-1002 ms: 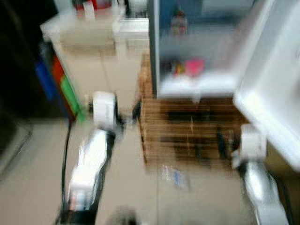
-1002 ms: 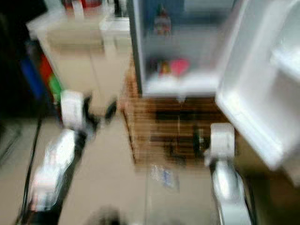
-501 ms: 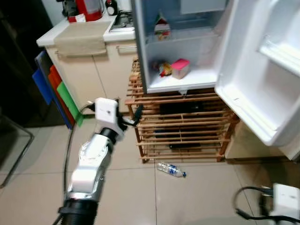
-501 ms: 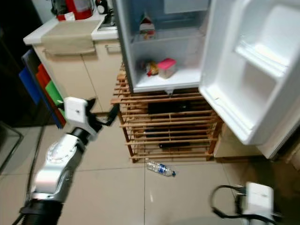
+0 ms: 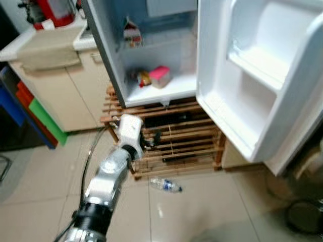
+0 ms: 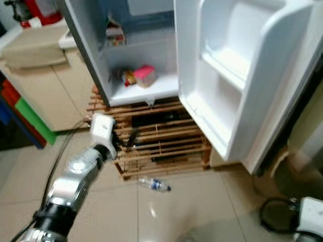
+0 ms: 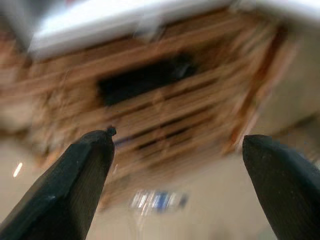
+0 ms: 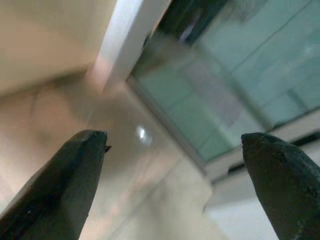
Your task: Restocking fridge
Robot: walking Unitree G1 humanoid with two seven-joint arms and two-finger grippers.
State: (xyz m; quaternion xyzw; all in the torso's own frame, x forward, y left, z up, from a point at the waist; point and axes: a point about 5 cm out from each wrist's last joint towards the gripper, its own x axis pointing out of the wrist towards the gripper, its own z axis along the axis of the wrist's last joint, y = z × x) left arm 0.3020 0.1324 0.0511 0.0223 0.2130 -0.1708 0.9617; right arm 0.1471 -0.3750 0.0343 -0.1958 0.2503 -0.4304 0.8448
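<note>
Wooden rack (image 5: 186,141) under open fridge (image 5: 151,75), seemingly plastic bottle (image 5: 165,185) on floor

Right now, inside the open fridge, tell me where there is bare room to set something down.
The white lower fridge shelf is bare right of the pink box; its left corner is crowded by the small yellow-red packet. The upper shelf is free right of the small carton. The white door bins look empty.

1. I see the fridge (image 6: 151,55) with its door (image 6: 237,75) wide open.
2. A pink box (image 6: 144,75) sits inside the fridge.
3. A wooden rack (image 6: 161,141) stands under the fridge.
4. A water bottle (image 6: 154,184) lies on the floor just in front of the rack.
5. My left gripper (image 6: 132,137) is held out by the rack.
</note>
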